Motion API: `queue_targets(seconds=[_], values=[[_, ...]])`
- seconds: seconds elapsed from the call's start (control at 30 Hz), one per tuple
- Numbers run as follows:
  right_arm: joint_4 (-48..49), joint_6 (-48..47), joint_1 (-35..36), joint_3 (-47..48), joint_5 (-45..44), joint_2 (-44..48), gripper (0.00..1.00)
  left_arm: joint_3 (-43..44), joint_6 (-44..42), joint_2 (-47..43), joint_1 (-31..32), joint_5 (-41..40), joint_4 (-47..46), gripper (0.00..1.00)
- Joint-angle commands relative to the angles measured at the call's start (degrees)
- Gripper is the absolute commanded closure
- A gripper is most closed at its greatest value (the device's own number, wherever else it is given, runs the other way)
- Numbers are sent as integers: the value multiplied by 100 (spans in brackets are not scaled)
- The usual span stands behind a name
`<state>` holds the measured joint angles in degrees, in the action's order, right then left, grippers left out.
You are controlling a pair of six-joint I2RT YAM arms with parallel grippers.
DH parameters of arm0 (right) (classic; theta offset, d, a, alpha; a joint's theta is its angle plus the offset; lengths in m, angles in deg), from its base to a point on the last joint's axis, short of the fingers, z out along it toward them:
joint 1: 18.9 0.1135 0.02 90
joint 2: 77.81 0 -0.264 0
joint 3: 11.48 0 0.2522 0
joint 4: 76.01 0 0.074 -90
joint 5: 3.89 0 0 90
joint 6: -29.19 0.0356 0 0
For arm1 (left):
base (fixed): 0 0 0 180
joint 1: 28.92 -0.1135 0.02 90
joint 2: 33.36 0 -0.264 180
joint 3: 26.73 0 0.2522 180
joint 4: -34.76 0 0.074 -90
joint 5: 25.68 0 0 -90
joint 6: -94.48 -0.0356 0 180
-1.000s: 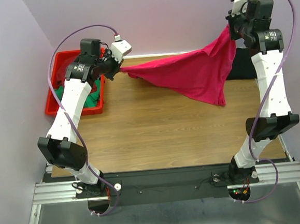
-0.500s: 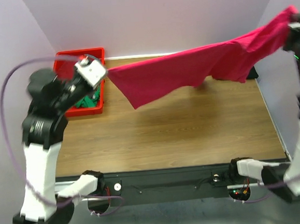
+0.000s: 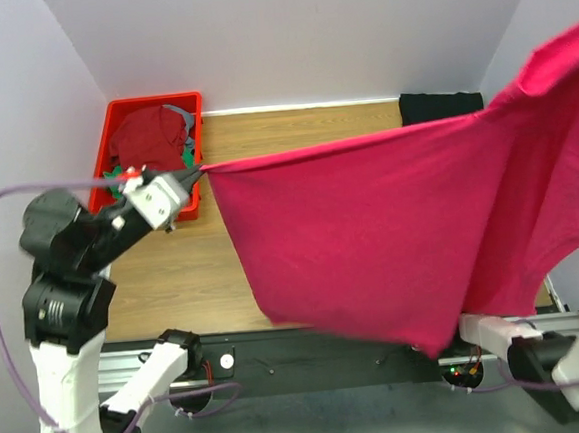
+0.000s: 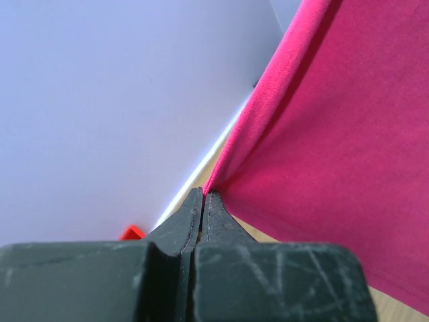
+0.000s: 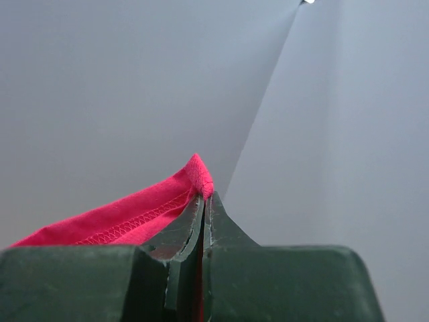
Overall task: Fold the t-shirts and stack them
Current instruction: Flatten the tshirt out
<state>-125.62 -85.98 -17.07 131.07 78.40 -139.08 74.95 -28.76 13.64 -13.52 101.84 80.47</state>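
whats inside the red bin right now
A dark red t-shirt lies on top in the red bin, with green cloth peeking at its near edge. Whatever lies beneath is covered, and the left gripper hides the near corner.

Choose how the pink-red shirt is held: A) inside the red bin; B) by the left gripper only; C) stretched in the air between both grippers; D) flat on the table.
C: the left gripper and the right gripper are each shut on an edge of the pink-red shirt, which hangs spread between them.

The t-shirt point(image 3: 391, 229) is plain pink-red, the bin point(image 3: 152, 100) red.
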Motion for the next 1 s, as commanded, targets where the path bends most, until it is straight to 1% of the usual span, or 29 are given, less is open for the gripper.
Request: queue_targets(seconds=[0.0,0.03,0.1,0.13,0.17,0.23,0.27,0.3,0.37,0.4,0.5,0.53,0.57,0.6,0.63,0.67,0.7,0.77,0.8,0.83,0.9,0.93,0.97], values=[[473,-436,-51,-555,172,-877,100,190,378,668,-2,-183,172,100],[587,-454,-51,-1009,242,-912,99,112,483,748,-2,-270,198,100],[816,-489,-51,-1548,593,-1061,99,-72,511,1011,-10,-595,260,100],[869,-480,-51,-2055,725,-1123,99,-308,520,1091,-2,-831,277,100],[922,-454,-51,-2295,996,-1176,100,-424,520,1179,-2,-912,260,100],[1097,-463,-42,-2804,1191,-1386,99,-783,485,1485,-10,-1018,225,100],[1203,-445,-42,-3051,1271,-1448,99,-898,502,1592,-2,-1071,120,100],[1430,-454,-42,-3558,1454,-1596,99,-1021,528,1810,-2,-1175,41,100],[1747,-445,-33,-4009,1666,-1764,99,-1424,537,2083,-2,-1421,-266,100],[1905,-436,-24,-4446,1728,-1869,99,-1549,555,2233,-10,-1536,-398,100],[2573,-401,20,-4941,1833,-2405,99,-1866,467,2909,-2,-1809,-925,100],[2836,-392,54,-5091,1843,-2607,99,-1884,441,3329,-10,-1853,-1031,100],[2926,-375,81,-5101,1843,-2957,99,-1840,406,3550,-11,-1906,-1171,100],[3092,-331,90,-5040,1817,-3178,99,-1779,405,4014,-2,-2045,-1216,100],[3180,-313,99,-4978,1808,-3354,99,-1578,405,4262,-10,-2125,-1260,100],[3251,-270,107,-4917,1781,-3721,100,-1463,414,4473,-11,-2291,-1269,100],[3391,-252,108,-4829,1764,-3890,99,-1349,414,4884,-11,-2380,-1278,100],[3454,-234,125,-4469,1729,-4259,99,-1024,458,5204,-46,-2494,-1365,100],[3506,-191,125,-4338,1711,-4592,99,-909,458,5335,-63,-2573,-1410,100],[3533,-173,116,-4040,1693,-4786,99,-673,484,5598,-81,-2661,-1462,100],[3533,-147,125,-3740,1659,-5103,99,-409,502,5854,-116,-2740,-1472,100],[3533,-138,160,-3530,1641,-5462,99,-94,511,6125,-142,-2819,-1446,100],[3533,-137,160,-3232,1632,-5604,100,66,511,6267,-168,-2942,-1402,100]])
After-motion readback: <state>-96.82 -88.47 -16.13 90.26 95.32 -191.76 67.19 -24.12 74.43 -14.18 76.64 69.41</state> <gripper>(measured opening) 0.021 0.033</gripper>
